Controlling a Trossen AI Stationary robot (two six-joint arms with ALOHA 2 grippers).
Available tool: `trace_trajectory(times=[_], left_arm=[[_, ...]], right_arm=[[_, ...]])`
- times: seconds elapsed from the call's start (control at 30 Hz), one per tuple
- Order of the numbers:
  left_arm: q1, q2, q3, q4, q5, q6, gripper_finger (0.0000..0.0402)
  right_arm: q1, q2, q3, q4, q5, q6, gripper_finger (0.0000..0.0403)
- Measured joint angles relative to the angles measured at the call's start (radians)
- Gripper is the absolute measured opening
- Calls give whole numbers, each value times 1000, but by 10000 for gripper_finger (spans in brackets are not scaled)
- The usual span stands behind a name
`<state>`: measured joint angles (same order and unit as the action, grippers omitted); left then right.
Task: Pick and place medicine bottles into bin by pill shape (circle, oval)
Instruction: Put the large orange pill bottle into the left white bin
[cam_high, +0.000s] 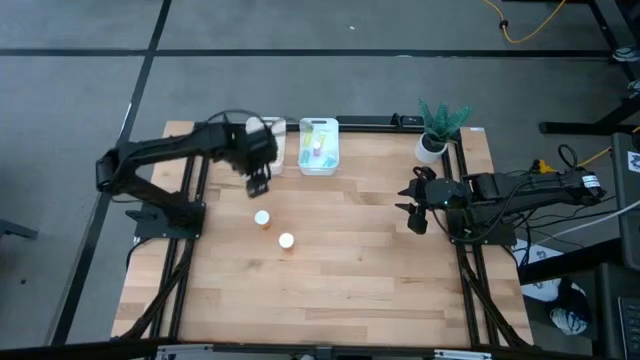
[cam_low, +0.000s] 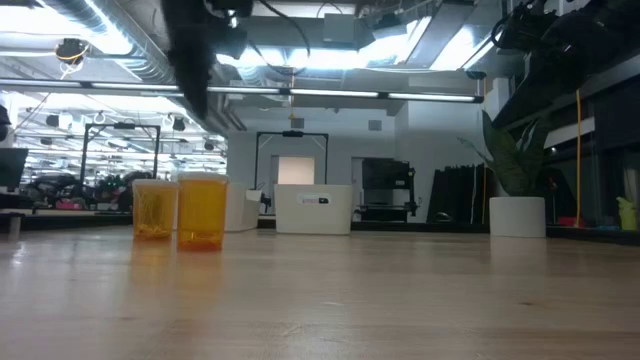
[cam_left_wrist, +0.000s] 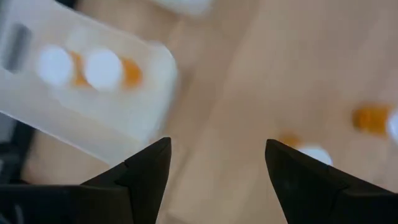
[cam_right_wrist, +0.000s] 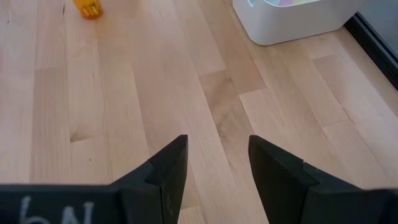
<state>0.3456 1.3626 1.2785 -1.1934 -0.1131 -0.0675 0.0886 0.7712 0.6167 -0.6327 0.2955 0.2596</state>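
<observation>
Two orange bottles with white caps stand upright on the table, one (cam_high: 262, 218) nearer the left arm and one (cam_high: 286, 241) nearer the front; the low view shows them side by side (cam_low: 153, 208) (cam_low: 202, 212). My left gripper (cam_high: 258, 185) (cam_left_wrist: 217, 146) is open and empty, above the table between the left bin (cam_left_wrist: 93, 106) and these bottles. That bin holds two orange bottles (cam_left_wrist: 102, 67). The right bin (cam_high: 319, 145) holds small pink, yellow and teal things. My right gripper (cam_high: 415, 205) (cam_right_wrist: 217, 143) is open and empty at the table's right side.
A white pot with a green plant (cam_high: 432, 140) stands at the far right corner. The two bins sit at the far edge, the left one (cam_high: 268, 140) partly under my left arm. Bare wood lies across the table's middle and front (cam_high: 330, 290).
</observation>
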Motion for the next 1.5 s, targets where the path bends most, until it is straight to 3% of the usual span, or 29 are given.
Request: trace_trajectory(times=[0.17,0.4,0.6,0.7,0.93,1.17,1.5], left_arm=[[-120,-50,-114,-69,1,-129,251],[-281,-73,-330,-11,30,-332,251],[-417,-73,-527,243,57,-390,251],[-464,-73,-592,410,6,-397,251],[-483,-73,-612,507,-110,-393,251],[-481,-73,-612,690,-117,-307,251],[-451,-73,-612,681,-101,-298,249]], right_arm=[[0,0,0,0,0,0,171],[0,0,0,2,0,0,171],[0,0,0,9,0,-1,171],[0,0,0,9,0,-2,171],[0,0,0,16,0,-2,171],[0,0,0,16,0,-2,171],[0,0,0,16,0,-2,171]])
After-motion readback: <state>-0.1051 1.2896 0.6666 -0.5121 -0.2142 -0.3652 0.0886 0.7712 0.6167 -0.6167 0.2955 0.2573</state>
